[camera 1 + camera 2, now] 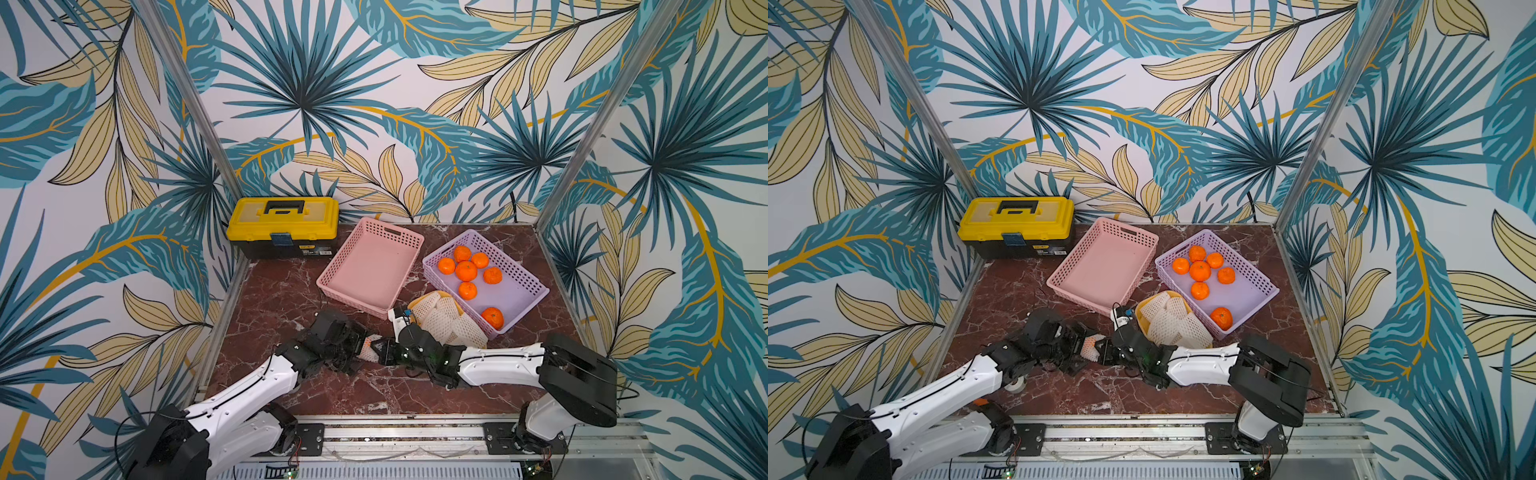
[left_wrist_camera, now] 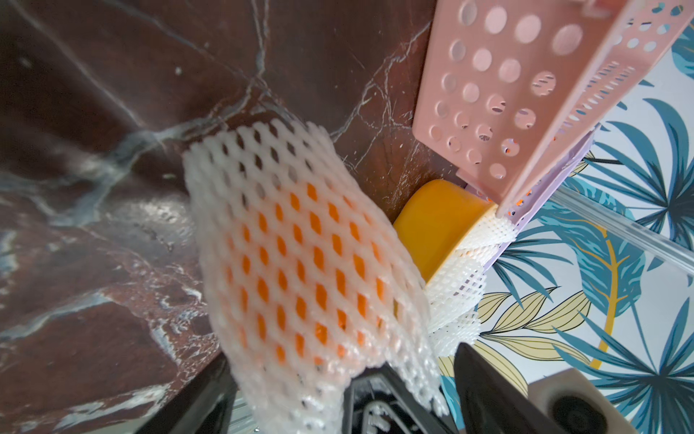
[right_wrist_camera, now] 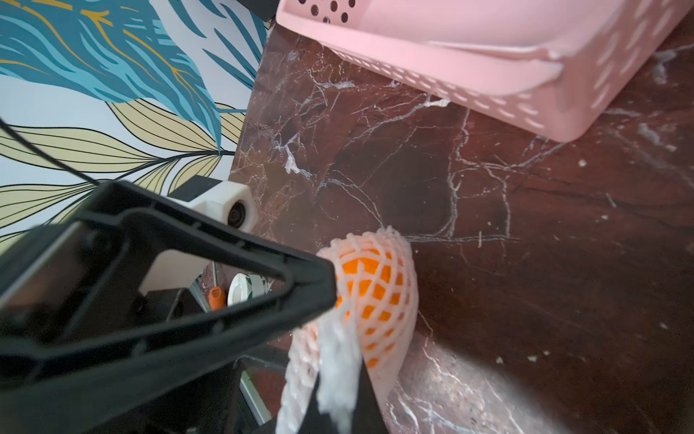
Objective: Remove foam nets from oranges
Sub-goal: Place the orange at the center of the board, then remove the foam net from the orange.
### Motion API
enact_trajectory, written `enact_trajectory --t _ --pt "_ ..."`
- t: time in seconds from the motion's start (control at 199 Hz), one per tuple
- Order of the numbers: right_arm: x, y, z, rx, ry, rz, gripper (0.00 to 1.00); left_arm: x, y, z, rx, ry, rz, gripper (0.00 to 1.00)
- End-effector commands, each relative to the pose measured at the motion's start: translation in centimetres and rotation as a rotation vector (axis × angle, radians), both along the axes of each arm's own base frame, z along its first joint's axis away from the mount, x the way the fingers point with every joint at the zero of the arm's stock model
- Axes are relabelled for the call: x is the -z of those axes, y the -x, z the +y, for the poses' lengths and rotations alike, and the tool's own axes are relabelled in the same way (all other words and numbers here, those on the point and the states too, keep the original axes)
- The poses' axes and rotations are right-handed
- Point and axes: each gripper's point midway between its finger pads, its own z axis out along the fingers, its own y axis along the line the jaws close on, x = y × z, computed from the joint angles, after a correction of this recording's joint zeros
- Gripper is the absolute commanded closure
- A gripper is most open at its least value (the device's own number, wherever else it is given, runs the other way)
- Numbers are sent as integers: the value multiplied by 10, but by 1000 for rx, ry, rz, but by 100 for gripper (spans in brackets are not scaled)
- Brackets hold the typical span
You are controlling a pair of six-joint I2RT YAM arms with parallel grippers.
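On the marble desk (image 1: 270, 291), the purple basket (image 1: 524, 270) at the right edge holds 7 bare oranges (image 1: 466, 271), the yellow bowl (image 2: 432, 225) beside it the shed foam nets (image 1: 449, 322), and near the front edge my right gripper (image 3: 338, 406) clenches the foam sleeve (image 3: 332, 360) to strip the netted orange (image 2: 300, 263) while my left gripper (image 1: 360, 347) straddles it, grip unclear.

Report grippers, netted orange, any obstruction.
Right gripper shut on foam net, loose end. Left gripper open, straddling orange, net still on. Pink basket nearby, not touching.

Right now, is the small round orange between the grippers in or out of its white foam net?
In: the orange shows only through diamond holes in the net.
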Motion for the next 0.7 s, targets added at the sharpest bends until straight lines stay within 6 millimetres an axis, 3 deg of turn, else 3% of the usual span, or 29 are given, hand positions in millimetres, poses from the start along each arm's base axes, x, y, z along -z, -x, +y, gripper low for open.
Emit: enact_trajectory --t 0.0,0.191,0.373,0.554,0.695 --pt "-4 3 10 -41 -26 -12 100 2 -6 2 -41 2 -19 15" --pt "-5 12 15 -100 -29 -22 100 4 -14 -7 -23 21 -23 22" --pt "-4 13 12 -102 -12 -28 96 5 -15 -11 -7 17 -18 47" --pt "-7 14 5 -99 6 -45 79 8 -12 -5 -33 14 -17 70" --pt "-10 16 -4 -88 13 -60 59 6 -11 -1 -48 9 -19 76"
